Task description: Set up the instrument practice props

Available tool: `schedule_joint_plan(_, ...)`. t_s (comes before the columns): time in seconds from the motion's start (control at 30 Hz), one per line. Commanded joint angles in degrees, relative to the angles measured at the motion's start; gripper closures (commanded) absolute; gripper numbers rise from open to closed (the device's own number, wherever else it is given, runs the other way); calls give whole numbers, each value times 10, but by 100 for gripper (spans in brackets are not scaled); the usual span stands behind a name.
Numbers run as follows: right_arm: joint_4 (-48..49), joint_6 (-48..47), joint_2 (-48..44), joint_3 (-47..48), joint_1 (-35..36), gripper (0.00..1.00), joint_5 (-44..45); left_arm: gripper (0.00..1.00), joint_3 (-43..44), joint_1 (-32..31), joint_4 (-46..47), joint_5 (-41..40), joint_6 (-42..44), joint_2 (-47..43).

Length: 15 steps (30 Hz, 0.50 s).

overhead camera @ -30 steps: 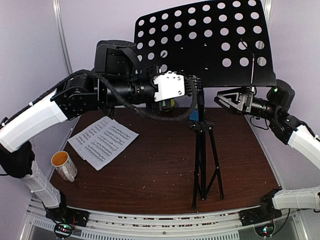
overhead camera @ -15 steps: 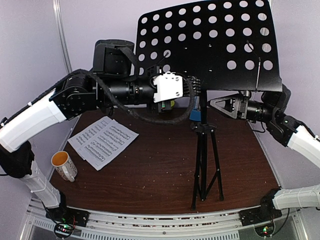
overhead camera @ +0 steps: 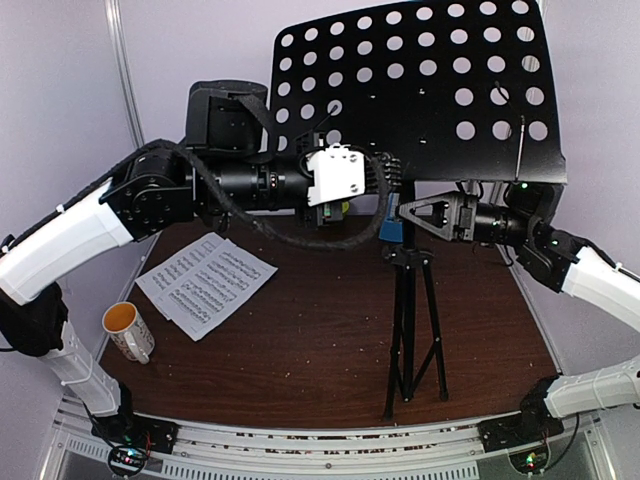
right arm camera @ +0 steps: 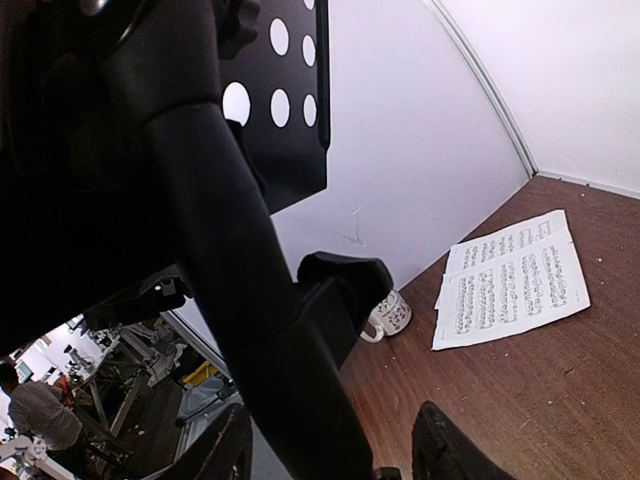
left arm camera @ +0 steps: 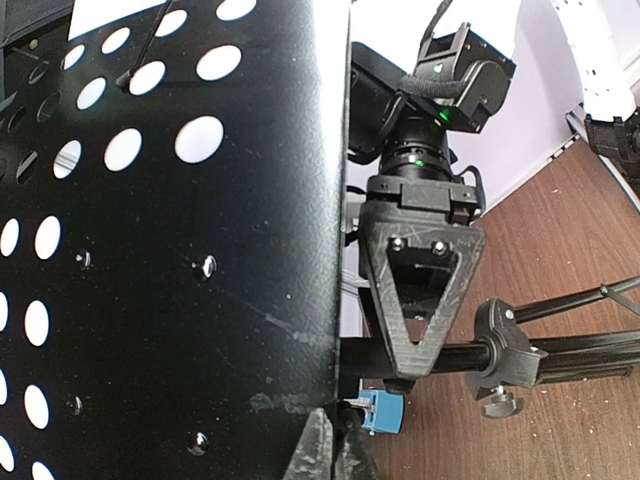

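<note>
1. Nearest you, the white ceramic mug with the orange inside (overhead camera: 126, 331) stands upright on the dark brown wooden table (overhead camera: 300, 340). It is well to the left of your left claw (overhead camera: 390, 183) and below it.
2. Just beyond the mug, also left of and below that claw, the two white printed sheet-music pages (overhead camera: 205, 283) lie flat, side by side.
3. The black tripod music stand with the perforated metal desk (overhead camera: 405, 310) stands upright, its legs on the table beneath both claws.
4. Your right claw (overhead camera: 403, 212) is closing. Its fingers (right arm camera: 232, 450) sit either side of the stand's post, with a gap on one side.
5. Your left claw is clenched just under the desk, beside the post. You cannot tell whether it pinches any metal.
6. A small blue metronome (overhead camera: 390, 232), mostly hidden, shows just below the two claws, beside the post.
7. Farthest, the desk tilts above both claws.
</note>
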Motion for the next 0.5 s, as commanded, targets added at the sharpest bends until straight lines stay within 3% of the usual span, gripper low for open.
schedule_joint_plan(0.0, 31, -1, 7, 24, 12, 47, 18, 100, 12, -3, 158, 36, -29, -43)
schedule_joint_plan(0.47, 42, 1, 14, 30, 22, 70, 55, 100, 3, -3, 143, 17, -9, -44)
